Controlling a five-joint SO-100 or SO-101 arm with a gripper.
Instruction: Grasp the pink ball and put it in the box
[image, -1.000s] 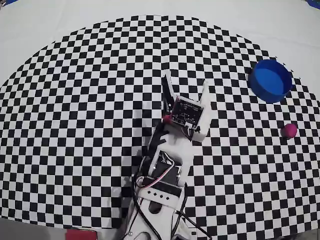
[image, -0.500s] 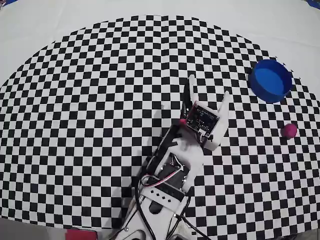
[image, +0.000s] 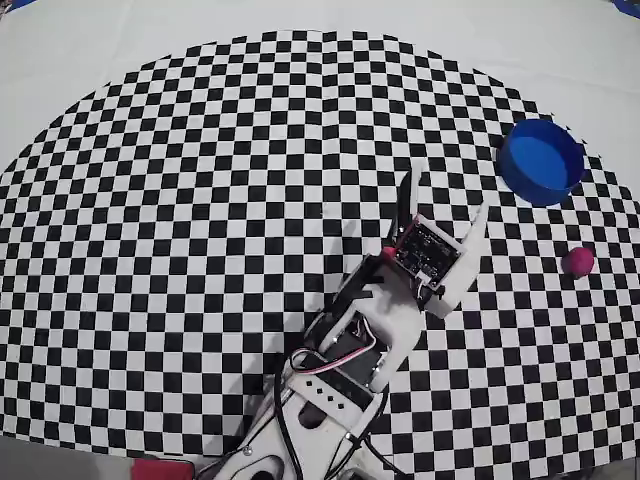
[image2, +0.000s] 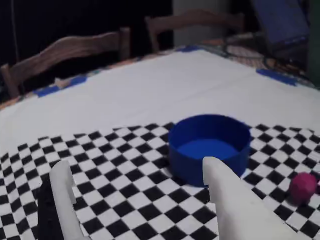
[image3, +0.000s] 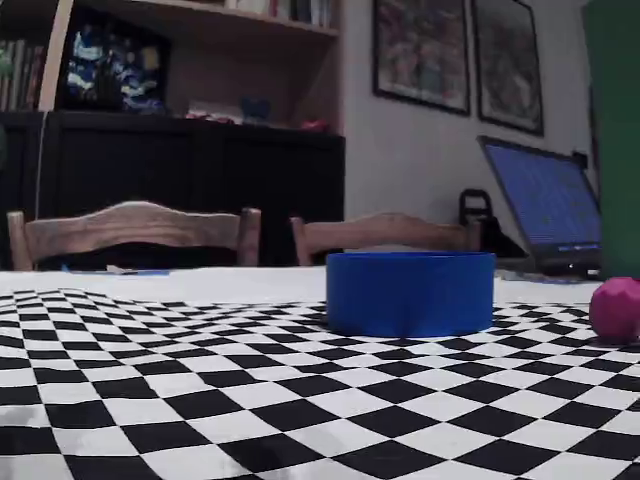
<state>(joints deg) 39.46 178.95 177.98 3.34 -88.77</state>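
pink ball (image: 577, 261) sits alone on the black-and-white checkered mat (image: 180, 200), near the mat's right edge in the overhead view. nothing touches it. blue box (image: 541, 160), a round low-walled container, stands on the same mat further up in that view, apart from the ball and empty inside.

one white robot arm (image: 340, 370) reaches up from the bottom edge of the overhead view, angled toward the right. its gripper (image: 445, 200) has its two fingers spread apart with nothing between them. it hovers over the middle-right part of the mat, well short of both the ball and the box.

from the wrist view, two pale fingers (image2: 62, 195) frame the lower part of the picture. the box (image2: 209, 148) shows between and beyond them, and the ball (image2: 303, 186) lies low on the right, beside the box.

a low fixed view from table level shows the box (image3: 410, 292) at centre with the ball (image3: 617, 309) at the right edge. wooden chairs (image3: 130, 232) stand behind the table, a dark cabinet (image3: 190, 190) lines the wall, and an open laptop (image3: 540, 205) is at the right.
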